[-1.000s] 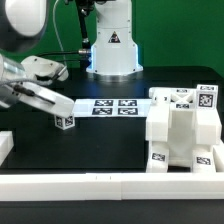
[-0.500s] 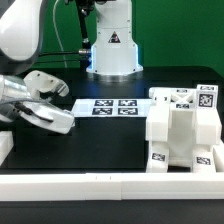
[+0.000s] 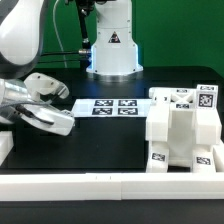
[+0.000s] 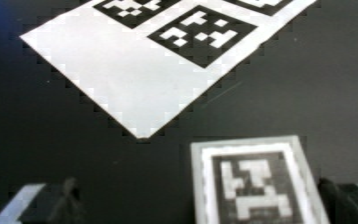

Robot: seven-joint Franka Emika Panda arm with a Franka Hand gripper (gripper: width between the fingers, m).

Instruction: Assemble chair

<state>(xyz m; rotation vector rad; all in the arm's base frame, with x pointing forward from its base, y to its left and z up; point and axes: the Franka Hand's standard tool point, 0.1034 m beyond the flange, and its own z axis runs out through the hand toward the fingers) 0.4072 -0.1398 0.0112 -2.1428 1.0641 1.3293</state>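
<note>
One black table (image 3: 110, 140), white rail (image 3: 110, 186) edging front.

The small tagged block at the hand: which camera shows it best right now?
The wrist view. The small tagged block fills the frame's near part, tag facing the camera, between the hand's dark fingers. In the exterior view the hand hides the block, so nothing of it shows.
</note>
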